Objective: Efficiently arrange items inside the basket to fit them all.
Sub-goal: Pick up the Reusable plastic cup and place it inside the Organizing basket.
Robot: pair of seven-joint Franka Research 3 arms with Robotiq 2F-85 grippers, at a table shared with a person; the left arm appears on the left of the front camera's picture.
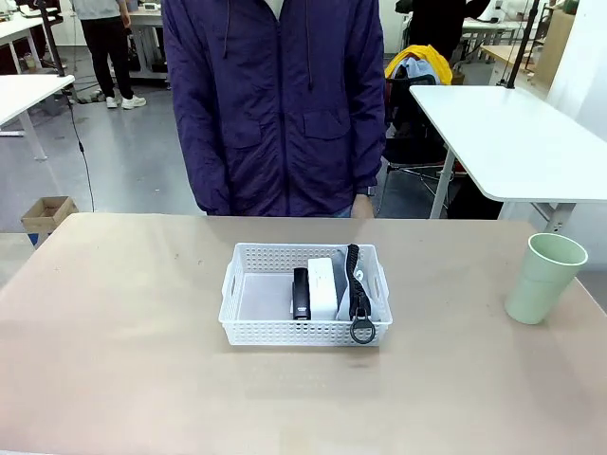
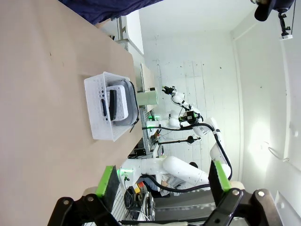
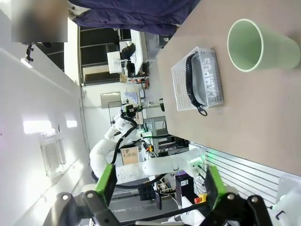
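The white perforated basket [image 1: 285,333] sits mid-table in the front view. Inside it, from left to right, lie a black stapler [image 1: 301,292], a small white box [image 1: 321,283] and a grey pouch [image 1: 372,296] whose black strap and ring [image 1: 361,329] reach the front wall. The pale green cup [image 1: 543,278] stands upright on the table at the far right, outside the basket. My left gripper [image 2: 164,181] is open and empty, well back from the basket [image 2: 96,115]. My right gripper [image 3: 160,183] is open too, far from the cup [image 3: 258,44] and the basket [image 3: 181,89].
A person in a dark purple jacket [image 1: 280,104] stands at the table's far edge, hands down. The basket's left third is bare. Wide tan tabletop [image 1: 114,332] lies free on both sides of the basket. White tables stand behind.
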